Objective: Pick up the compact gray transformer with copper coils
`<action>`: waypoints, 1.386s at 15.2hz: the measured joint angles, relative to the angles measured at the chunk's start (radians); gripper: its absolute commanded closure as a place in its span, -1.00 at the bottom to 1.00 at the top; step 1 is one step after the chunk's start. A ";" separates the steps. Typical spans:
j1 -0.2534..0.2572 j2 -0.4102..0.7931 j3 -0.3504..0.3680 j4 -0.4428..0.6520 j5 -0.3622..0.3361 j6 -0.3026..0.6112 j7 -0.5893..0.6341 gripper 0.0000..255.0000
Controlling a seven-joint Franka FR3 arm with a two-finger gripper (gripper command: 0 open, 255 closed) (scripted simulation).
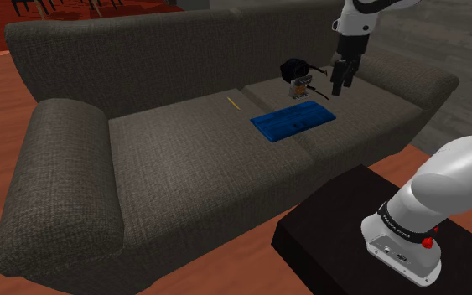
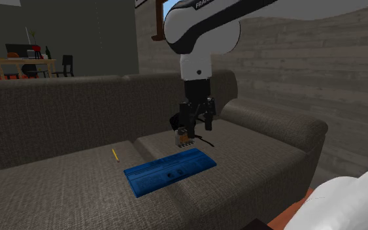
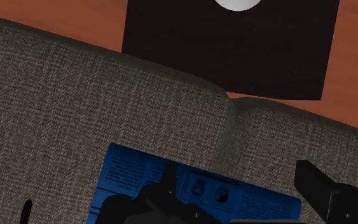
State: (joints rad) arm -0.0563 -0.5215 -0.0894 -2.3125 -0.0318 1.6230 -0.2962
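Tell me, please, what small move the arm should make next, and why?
Probably shift the claw toward the shoulder view's left until it is centred over the small transformer, before any descent. The open claw hangs above the sofa seat beside the transformer, not around it, and a black corded object sits close behind.

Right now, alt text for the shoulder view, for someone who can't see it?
The open black two-finger gripper hangs above a dark grey fabric sofa, close beside a small grey transformer with copper coils on the seat. A flat blue rectangular object lies in front of them.
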 measured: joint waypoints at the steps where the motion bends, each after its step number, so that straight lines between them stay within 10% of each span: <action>1: -0.003 0.031 -0.013 0.016 -0.007 0.020 -0.022 -1.00; 21: -0.080 0.726 -0.179 0.562 0.067 0.248 -0.459 -1.00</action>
State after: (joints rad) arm -0.1368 0.2048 -0.2683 -1.7502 0.0349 1.8713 -0.7554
